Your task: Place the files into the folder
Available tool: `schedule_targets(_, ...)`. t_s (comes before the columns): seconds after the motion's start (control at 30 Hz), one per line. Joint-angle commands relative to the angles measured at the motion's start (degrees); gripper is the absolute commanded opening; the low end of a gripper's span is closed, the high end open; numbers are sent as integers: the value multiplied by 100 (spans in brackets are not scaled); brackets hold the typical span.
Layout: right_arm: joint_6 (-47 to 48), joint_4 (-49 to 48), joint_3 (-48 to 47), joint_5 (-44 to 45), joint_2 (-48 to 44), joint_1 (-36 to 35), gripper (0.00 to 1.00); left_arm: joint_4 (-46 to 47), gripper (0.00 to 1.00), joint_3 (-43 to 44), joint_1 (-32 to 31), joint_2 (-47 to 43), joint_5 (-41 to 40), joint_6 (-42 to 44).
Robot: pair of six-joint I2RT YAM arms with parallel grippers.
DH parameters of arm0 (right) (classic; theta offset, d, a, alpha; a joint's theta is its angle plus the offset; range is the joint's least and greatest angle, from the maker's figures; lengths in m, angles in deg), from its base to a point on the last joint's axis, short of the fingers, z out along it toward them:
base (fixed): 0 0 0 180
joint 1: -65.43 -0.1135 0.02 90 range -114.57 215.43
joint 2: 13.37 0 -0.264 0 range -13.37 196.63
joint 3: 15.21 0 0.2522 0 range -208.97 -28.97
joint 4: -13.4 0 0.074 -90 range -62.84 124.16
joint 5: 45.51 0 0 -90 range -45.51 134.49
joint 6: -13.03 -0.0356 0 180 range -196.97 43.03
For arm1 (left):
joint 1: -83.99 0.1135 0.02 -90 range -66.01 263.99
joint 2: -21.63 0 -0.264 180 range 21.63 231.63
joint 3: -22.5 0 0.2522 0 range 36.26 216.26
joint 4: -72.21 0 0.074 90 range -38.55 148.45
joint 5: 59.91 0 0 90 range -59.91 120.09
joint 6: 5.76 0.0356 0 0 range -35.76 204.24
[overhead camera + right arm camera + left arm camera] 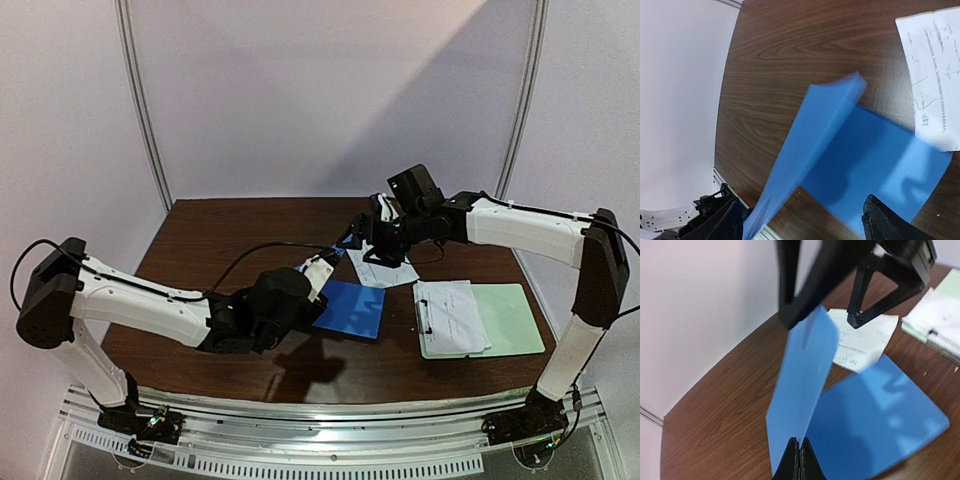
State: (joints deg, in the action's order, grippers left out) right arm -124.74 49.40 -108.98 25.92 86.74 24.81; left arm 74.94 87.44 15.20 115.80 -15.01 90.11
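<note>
The blue folder (352, 310) lies open on the table. Its back panel (875, 415) is flat and its front cover (802, 375) is raised steeply. My left gripper (799, 444) is shut on the cover's edge and holds it up; it also shows in the top view (318, 276). My right gripper (805, 227) is open above the folder (880, 160), and the raised cover (815, 140) passes between its spread fingers (856, 319). One white file sheet (385, 270) lies flat just beyond the folder, also in the left wrist view (865, 340) and the right wrist view (935, 75).
A pale green clipboard (510, 320) lies to the right of the folder with white paper (452, 315) on it. The left arm's black cable (240, 258) arcs over the table. The table's near edge (330, 385) runs in front of the arm bases.
</note>
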Motion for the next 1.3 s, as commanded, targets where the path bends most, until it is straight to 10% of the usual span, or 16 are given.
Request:
schedule_targets(0.0, 535, 436, -134, 564, -444, 101, 85, -237, 0, -144, 171, -680, 375, -1010)
schedule_targets(0.63, 917, -827, 1383, 281, -1200, -201, 74, 240, 0, -1760, 1131, -2297, 1088, -2845)
schedule_targets(1.27, 985, -1085, 581, 0, 1229, -1020, 38, 447, 0, -2426, 1186, -2988, 1161, -3450)
